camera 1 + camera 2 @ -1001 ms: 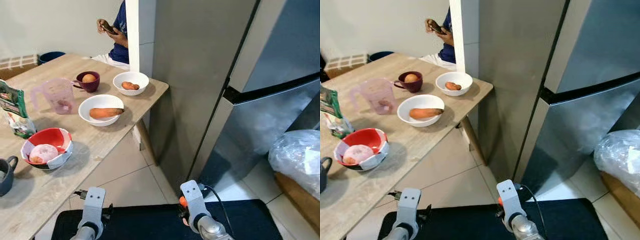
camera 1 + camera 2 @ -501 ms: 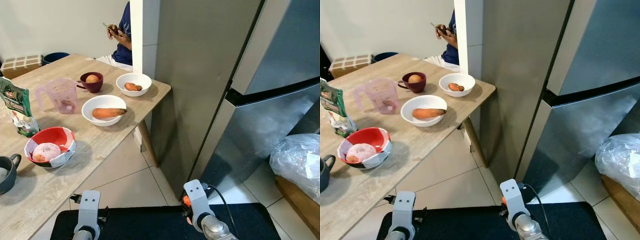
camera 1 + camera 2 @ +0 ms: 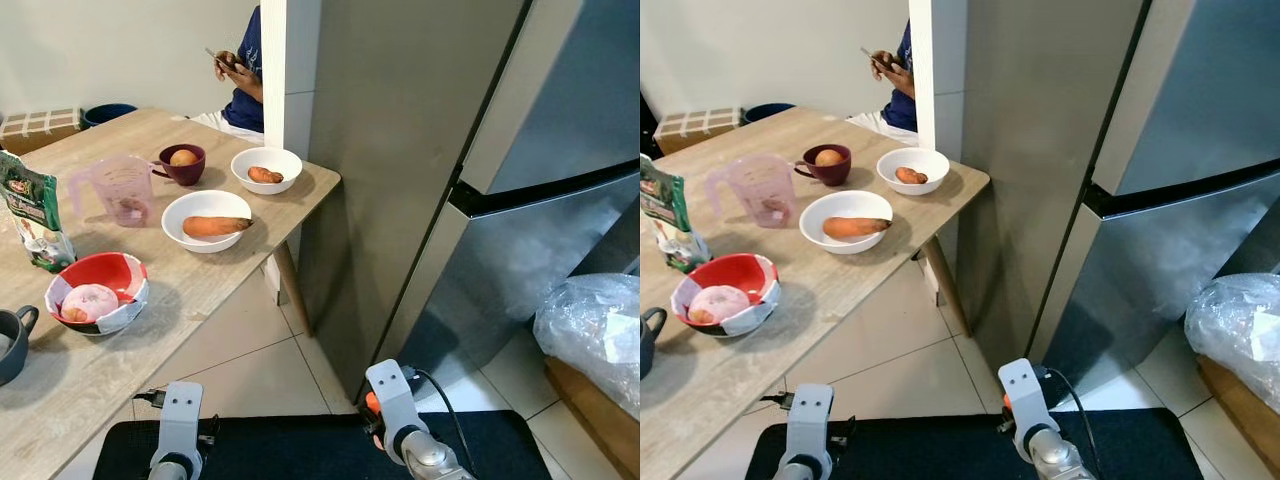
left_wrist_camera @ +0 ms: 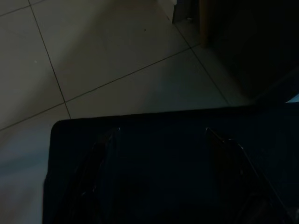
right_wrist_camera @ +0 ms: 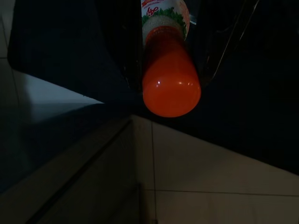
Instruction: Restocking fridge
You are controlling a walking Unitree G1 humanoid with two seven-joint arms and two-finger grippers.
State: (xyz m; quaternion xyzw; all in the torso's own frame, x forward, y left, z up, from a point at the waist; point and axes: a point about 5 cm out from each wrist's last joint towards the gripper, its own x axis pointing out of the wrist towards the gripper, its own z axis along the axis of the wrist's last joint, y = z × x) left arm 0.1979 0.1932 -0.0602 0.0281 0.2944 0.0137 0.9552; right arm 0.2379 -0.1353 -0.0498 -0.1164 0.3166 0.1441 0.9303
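Tiled floor [image 3: 250,350] underfoot, steel fridge [image 3: 440,170] dead ahead with both doors closed, dark seam between upper and lower door. Wooden table [image 3: 200,290] on the robot's left, its corner close to the fridge's side panel.

On the table, from the far end: maroon cup [image 3: 183,163] with a round brownish item inside, small white bowl [image 3: 265,168] with a short orange piece of food, pink measuring jug [image 3: 122,188], bigger white bowl [image 3: 206,219] with a sweet potato [image 3: 214,226] lying across it, green snack bag [image 3: 32,212] upright, red bowl [image 3: 96,292] with a pink doughnut-like thing, dark mug [image 3: 12,343] at the near edge.

Right gripper [image 5: 187,56] is low by the robot's body, fingers clamped either side of an orange bottle [image 5: 169,70] with a printed label; bottle cap points at the floor near the fridge base. Head view only shows a bit of orange beside the right wrist.

Left gripper [image 4: 161,177] hangs low over the floor; view too dark, cannot tell how its fingers stand.

Person [image 3: 243,60] behind the white pillar, hands on a phone. Clear plastic bag [image 3: 590,330] sits on a wooden surface on the robot's right.
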